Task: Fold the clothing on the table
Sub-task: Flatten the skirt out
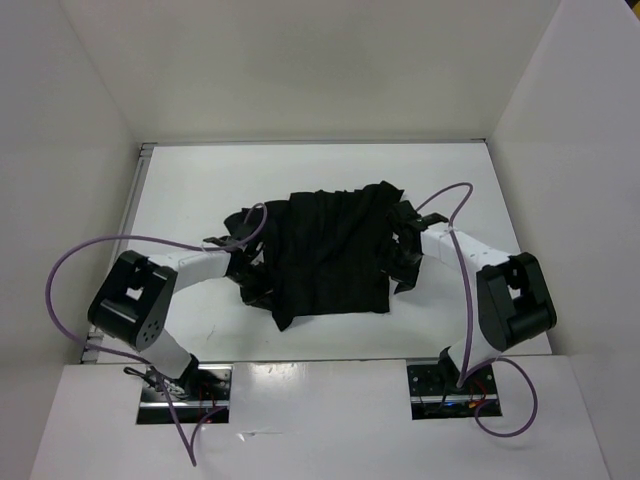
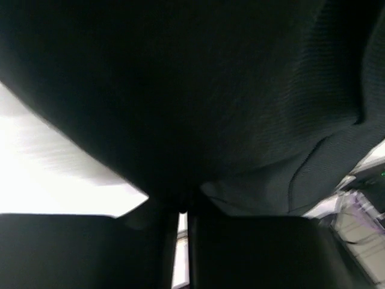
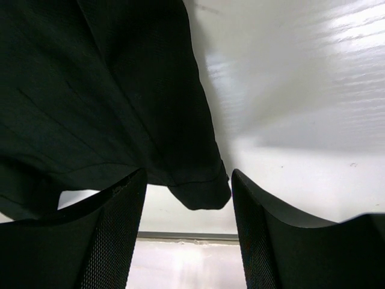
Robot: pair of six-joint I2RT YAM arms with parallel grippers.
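Top view, clock centred on the flat white table (image 1: 200, 180). Blocked at centre by a crumpled black pleated fabric garment (image 1: 335, 255) spread over that surface. Crowded at nine o'clock by the left gripper (image 2: 181, 211), pinched nearly together on the cloth's edge, and at three o'clock by the right gripper (image 3: 187, 177), fingers spread wide with a hem corner between them. Crossed on both flanks by looping purple cables (image 1: 80, 255). Open for passage at twelve o'clock, up to the white back wall (image 1: 320, 70), and along a narrower strip at six o'clock.
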